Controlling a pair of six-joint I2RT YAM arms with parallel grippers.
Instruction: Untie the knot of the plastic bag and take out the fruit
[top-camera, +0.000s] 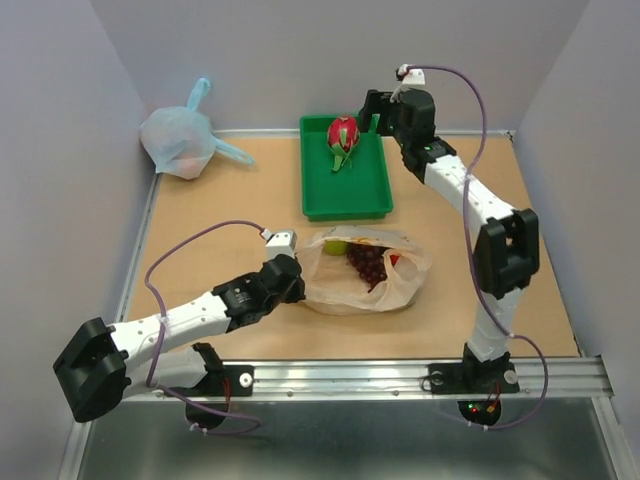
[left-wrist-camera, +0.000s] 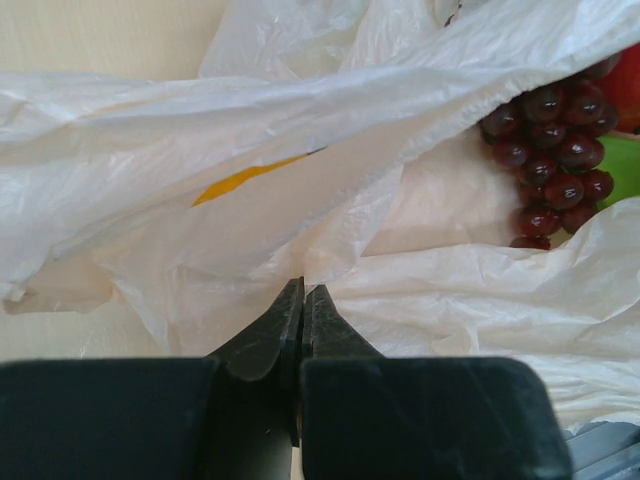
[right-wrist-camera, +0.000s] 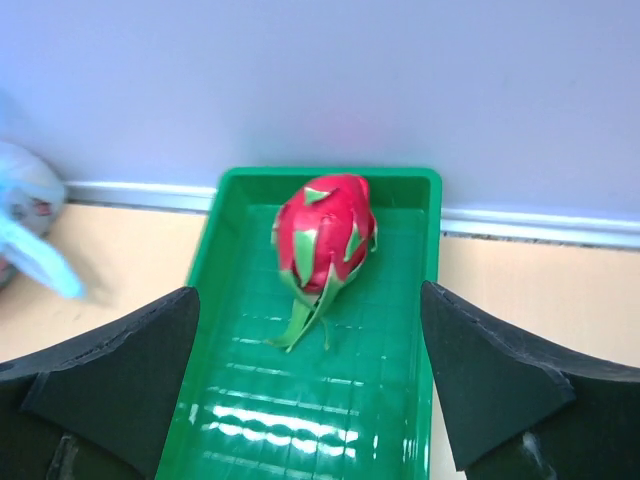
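Note:
The white plastic bag (top-camera: 345, 288) lies open on the table in front of the green tray (top-camera: 372, 200). Dark purple grapes (top-camera: 367, 262), a green piece (top-camera: 336, 247) and a red piece (top-camera: 395, 260) show in its mouth. My left gripper (top-camera: 298, 280) is shut on the bag's left edge; in the left wrist view the closed gripper (left-wrist-camera: 302, 287) pinches the film (left-wrist-camera: 200, 240), with the grapes (left-wrist-camera: 553, 165) at the right. The red dragon fruit (top-camera: 343, 135) lies in the tray's far end. My right gripper (right-wrist-camera: 308, 290) is open and empty above the tray (right-wrist-camera: 400, 400), just back from the dragon fruit (right-wrist-camera: 325, 235).
A knotted pale blue bag (top-camera: 180, 140) sits at the back left corner by the wall. Grey walls close in the back and both sides. A metal rail (top-camera: 350, 378) runs along the near edge.

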